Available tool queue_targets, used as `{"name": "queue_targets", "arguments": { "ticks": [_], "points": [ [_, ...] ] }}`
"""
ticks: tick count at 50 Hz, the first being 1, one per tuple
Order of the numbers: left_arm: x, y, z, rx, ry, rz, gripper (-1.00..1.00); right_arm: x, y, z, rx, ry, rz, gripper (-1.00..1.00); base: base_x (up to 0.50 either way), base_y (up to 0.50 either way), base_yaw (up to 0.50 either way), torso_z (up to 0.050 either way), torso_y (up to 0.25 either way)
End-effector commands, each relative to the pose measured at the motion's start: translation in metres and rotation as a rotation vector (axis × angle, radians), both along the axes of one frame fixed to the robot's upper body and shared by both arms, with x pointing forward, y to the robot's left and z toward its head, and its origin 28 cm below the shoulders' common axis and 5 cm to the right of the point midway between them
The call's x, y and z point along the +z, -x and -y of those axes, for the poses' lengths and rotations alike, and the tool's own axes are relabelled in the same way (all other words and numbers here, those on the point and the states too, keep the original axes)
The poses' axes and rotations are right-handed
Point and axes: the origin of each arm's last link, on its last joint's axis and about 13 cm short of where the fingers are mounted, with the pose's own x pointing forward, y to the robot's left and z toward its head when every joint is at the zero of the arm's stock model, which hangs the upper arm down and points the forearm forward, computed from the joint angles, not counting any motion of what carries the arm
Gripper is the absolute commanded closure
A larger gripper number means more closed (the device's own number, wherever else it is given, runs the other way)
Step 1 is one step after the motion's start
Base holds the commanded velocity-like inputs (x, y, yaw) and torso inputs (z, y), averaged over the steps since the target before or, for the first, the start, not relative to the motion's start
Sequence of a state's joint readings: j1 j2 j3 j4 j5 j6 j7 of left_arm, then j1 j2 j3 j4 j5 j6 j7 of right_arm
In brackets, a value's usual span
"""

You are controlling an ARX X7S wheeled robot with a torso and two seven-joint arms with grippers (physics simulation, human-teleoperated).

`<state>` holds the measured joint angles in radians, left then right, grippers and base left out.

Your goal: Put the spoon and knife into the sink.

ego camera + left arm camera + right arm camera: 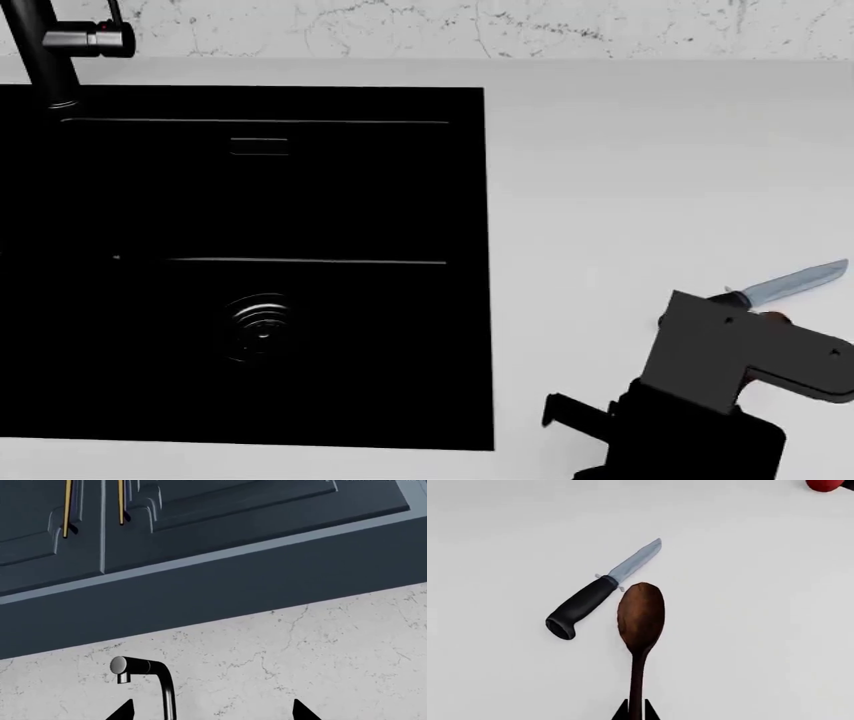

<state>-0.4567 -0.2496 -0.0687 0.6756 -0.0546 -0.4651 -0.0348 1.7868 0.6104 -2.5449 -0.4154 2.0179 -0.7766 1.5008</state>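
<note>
Our right gripper (pixel 636 711) is pinching the spoon (pixel 640 611) by its handle above the counter (pixel 747 630). The knife (pixel 602 591) is lying beside the spoon's bowl, at ten o'clock. The sink (pixel 240 200) is sitting at nine o'clock from the right arm in the head view. Our left gripper (pixel 213 712) is spread, facing the faucet (pixel 150 677).

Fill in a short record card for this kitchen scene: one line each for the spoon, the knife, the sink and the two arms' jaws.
spoon: brown, above the white counter, handle between the right gripper jaws, which look nearly shut
knife: black handle, silver blade, on the counter beside the spoon bowl
sink: black basin, nothing visible inside except the drain
left gripper: jaws open, empty, by the faucet
</note>
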Motion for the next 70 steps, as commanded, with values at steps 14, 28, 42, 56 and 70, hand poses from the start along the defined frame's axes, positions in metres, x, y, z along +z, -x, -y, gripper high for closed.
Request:
{"name": "queue_targets", "arguments": {
  "ticks": [14, 28, 42, 56, 70],
  "points": [
    [0.001, 0.004, -0.001, 0.007, -0.004, -0.001, -1.00, 0.049, 0.014, -0.010, 0.111, 0.057, 0.179, 1.00, 0.00, 0.00, 0.00, 0.000, 0.000],
    [0.001, 0.008, -0.005, 0.023, -0.002, 0.002, -1.00, 0.081, 0.000, -0.032, 0.268, 0.118, 0.273, 1.00, 0.00, 0.00, 0.00, 0.000, 0.000],
    [0.001, 0.015, -0.011, 0.059, 0.003, 0.007, -1.00, 0.101, -0.033, -0.074, 0.486, 0.155, 0.312, 1.00, 0.00, 0.00, 0.00, 0.000, 0.000],
    [0.004, 0.022, -0.016, 0.097, 0.001, 0.011, -1.00, 0.106, -0.058, -0.112, 0.673, 0.136, 0.294, 1.00, 0.00, 0.00, 0.00, 0.000, 0.000],
    [0.002, 0.021, -0.019, 0.124, -0.004, -0.002, -1.00, 0.099, -0.088, -0.139, 0.766, 0.019, 0.244, 1.00, 0.00, 0.00, 0.00, 0.000, 0.000]
  ]
}}
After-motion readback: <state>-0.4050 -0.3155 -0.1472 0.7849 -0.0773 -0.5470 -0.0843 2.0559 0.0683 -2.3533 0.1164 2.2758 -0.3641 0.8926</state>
